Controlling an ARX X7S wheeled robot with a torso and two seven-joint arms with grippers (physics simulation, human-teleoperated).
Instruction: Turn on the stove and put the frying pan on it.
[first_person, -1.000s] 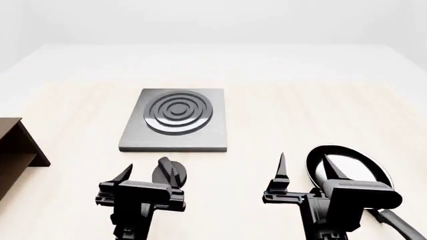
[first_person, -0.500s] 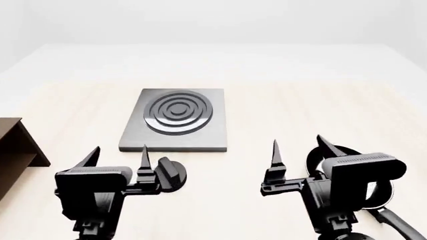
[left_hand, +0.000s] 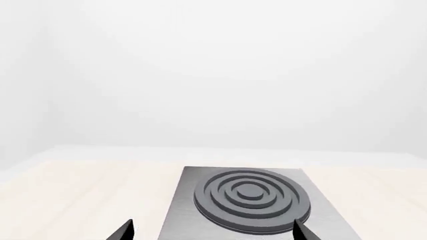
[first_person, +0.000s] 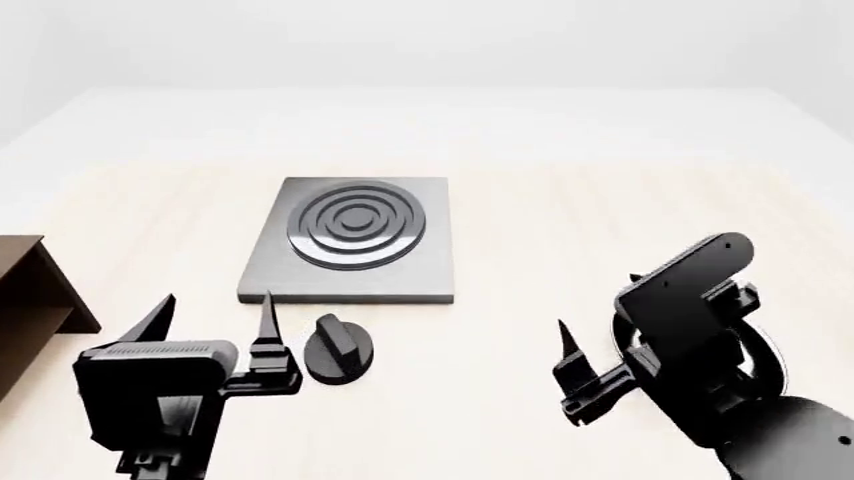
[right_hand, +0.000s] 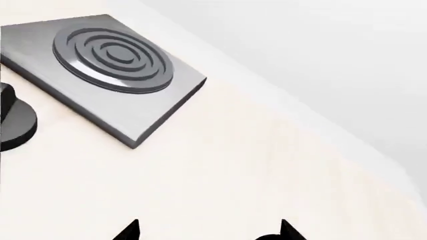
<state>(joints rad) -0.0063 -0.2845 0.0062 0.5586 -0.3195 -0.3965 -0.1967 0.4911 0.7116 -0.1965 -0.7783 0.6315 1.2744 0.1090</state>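
Note:
The stove (first_person: 354, 235) is a flat dark-grey plate with black burner rings, lying mid-table. Its round black knob (first_person: 338, 348) sits apart, just in front of it. My left gripper (first_person: 216, 305) is open and empty, left of the knob and not touching it. The left wrist view looks over the stove (left_hand: 253, 197) between the open fingertips (left_hand: 127, 229). My right gripper (first_person: 601, 308) is open and empty, raised over the frying pan (first_person: 771, 362), which the arm mostly hides. The right wrist view shows the stove (right_hand: 110, 55), the knob (right_hand: 13, 122) and a dark edge by one fingertip (right_hand: 285, 227).
A brown wooden shelf (first_person: 34, 290) stands at the left edge of the table. The pale wooden tabletop (first_person: 561, 230) runs back to a white wall.
My left gripper has moved left, away from the knob. My right arm has risen and turned over the pan, hiding most of it. Both grippers stay open.

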